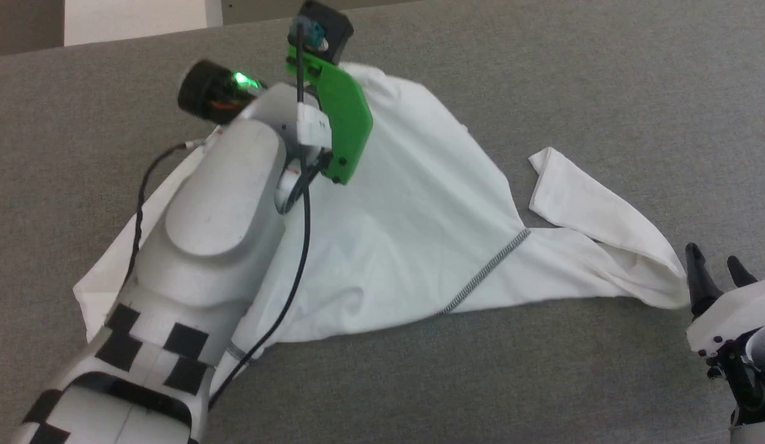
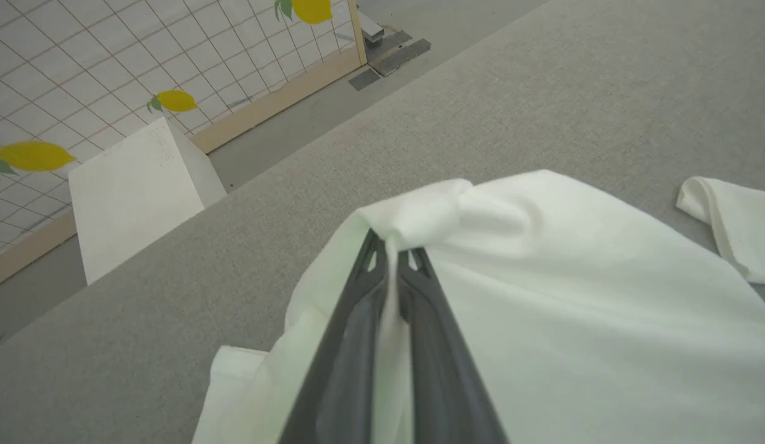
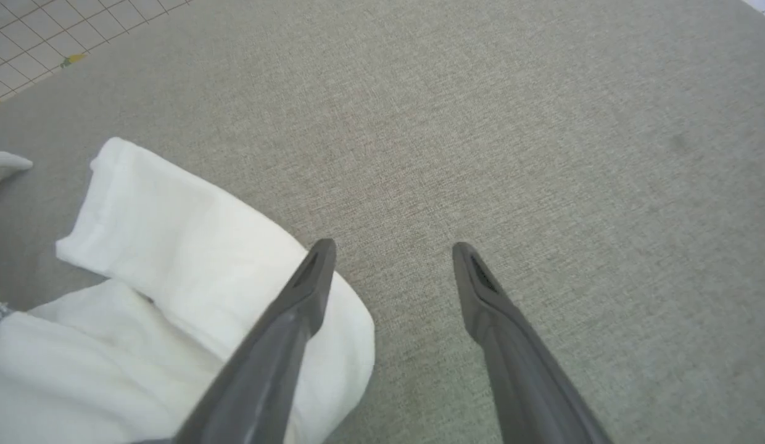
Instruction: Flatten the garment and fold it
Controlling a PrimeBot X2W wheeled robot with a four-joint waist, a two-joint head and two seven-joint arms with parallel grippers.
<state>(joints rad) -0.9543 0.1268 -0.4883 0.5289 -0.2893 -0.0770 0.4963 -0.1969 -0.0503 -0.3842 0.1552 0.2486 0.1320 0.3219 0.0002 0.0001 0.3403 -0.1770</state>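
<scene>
The garment [image 1: 407, 222], a white long-sleeved shirt with a dark zigzag seam, lies spread and creased on the grey table. My left arm reaches over it toward its far edge. In the left wrist view my left gripper [image 2: 392, 250] is shut on a bunched fold of the garment [image 2: 574, 296], cloth pinched between the two dark fingers. One sleeve [image 1: 598, 209] lies folded back at the right. My right gripper [image 1: 715, 265] is open beside the sleeve's bend; in the right wrist view its left finger [image 3: 302, 296] lies over the sleeve [image 3: 173, 246], the right over bare table.
The grey cloth-covered table [image 1: 604, 74] stretches widely to the right and front. Beyond its far edge stand a rigid white box [image 2: 136, 191] and a white grid panel with yellow lemon prints [image 2: 62, 68] on a wooden base.
</scene>
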